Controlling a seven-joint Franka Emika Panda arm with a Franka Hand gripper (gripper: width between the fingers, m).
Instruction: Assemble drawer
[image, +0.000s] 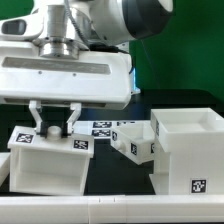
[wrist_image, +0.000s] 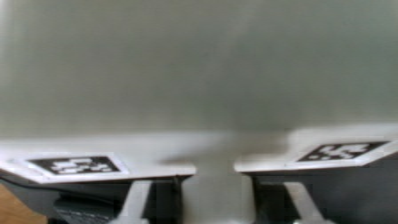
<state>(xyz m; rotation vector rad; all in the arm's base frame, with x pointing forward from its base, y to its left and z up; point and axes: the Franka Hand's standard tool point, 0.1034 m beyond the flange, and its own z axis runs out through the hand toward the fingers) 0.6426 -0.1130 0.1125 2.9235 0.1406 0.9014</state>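
A white drawer tray (image: 48, 165) stands at the front on the exterior view's left, with square tags on its top edge. My gripper (image: 56, 130) reaches down from above and is shut on this tray's knob. In the wrist view the gripped knob (wrist_image: 217, 185) stands between the two fingers (wrist_image: 139, 200), with a tag on either side, and a broad white face of the tray (wrist_image: 196, 80) fills the picture. A second, smaller tray (image: 135, 142) lies tilted in the middle. The large cube-shaped housing (image: 190, 150) stands on the right, open side up.
The marker board (image: 101, 128) lies flat on the dark table behind the trays. A green backdrop closes the far side. The robot's wide white hand hangs over the left tray.
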